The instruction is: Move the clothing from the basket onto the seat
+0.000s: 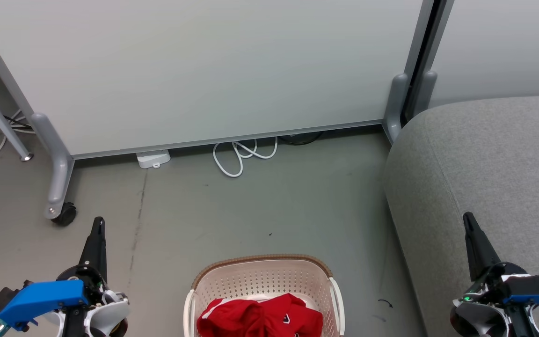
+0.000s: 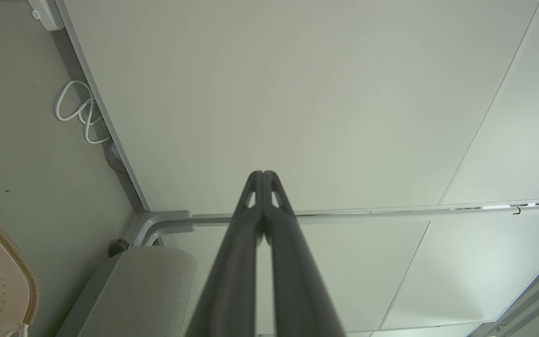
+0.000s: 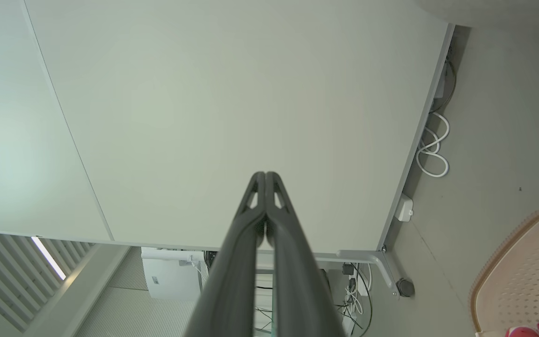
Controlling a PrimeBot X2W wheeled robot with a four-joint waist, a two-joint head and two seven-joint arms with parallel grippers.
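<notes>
One cream-white plastic basket (image 1: 262,259) held soft red striped clothing (image 1: 260,318) near one big grey sofa (image 1: 484,164). The left end effector (image 1: 97,222) and right end effector (image 1: 468,217) were each pinched together, empty.

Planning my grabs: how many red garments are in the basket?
2, it seems: a white-striped garment at the left of the basket, an emblem-marked garment at its right; more may hide beneath.

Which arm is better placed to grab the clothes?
Left, probably: the left pincer, shut, hangs nearer the basket of red clothes; the right pincer, also shut, is farther from it.
</notes>
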